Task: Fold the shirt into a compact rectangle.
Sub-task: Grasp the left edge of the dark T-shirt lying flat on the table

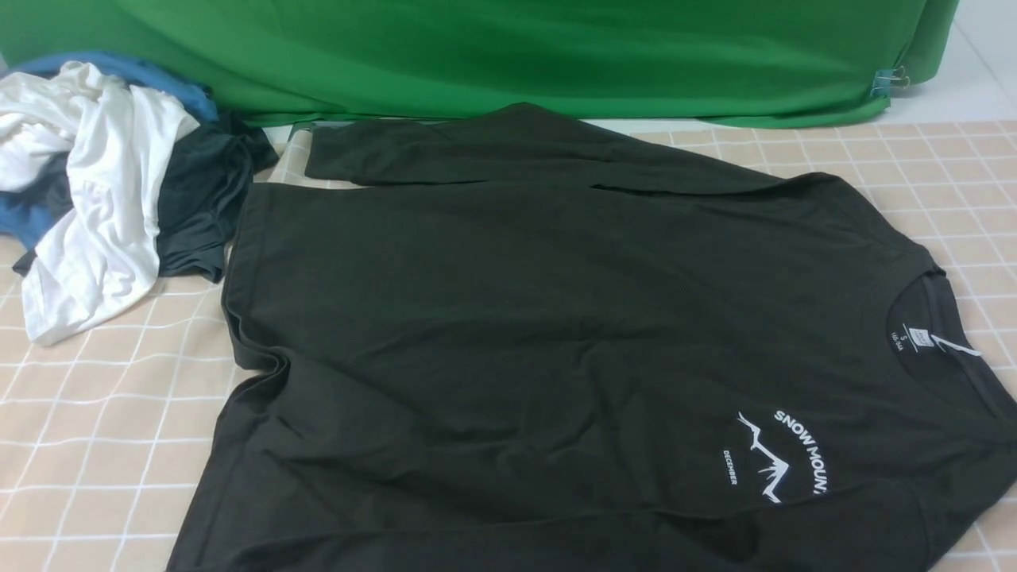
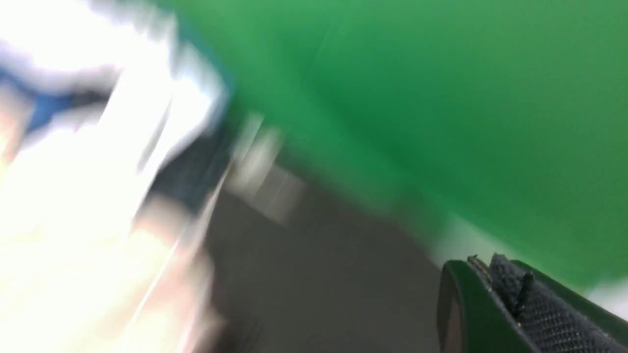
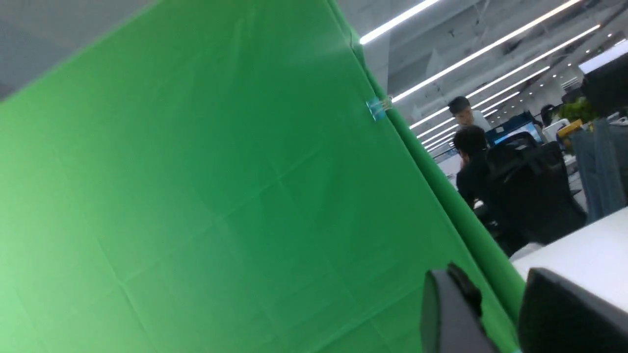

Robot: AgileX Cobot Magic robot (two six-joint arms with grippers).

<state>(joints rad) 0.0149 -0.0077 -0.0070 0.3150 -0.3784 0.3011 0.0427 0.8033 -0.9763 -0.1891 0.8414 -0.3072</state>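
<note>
Black shirt [image 1: 516,318] lies spread on checked tabletop [image 1: 95,429] beside heaped clothes [image 1: 103,199]; left pincer [image 2: 490,267] clenched, right pincer [image 3: 505,304] parted.

The shirt [image 1: 508,342] is black and long-sleeved. It lies spread flat, front up and lightly creased. Its collar [image 1: 929,318] is on the right and its hem on the left. A white label [image 1: 920,338] sits inside the neck, and a white mountain print [image 1: 783,457] reading "SNOW MOUN." marks the chest. One sleeve [image 1: 477,155] is folded across the far edge, cuff pointing left. The shirt shows as a blurred dark field just past the tip of the left claw [image 2: 495,274]; they do not touch.
</note>
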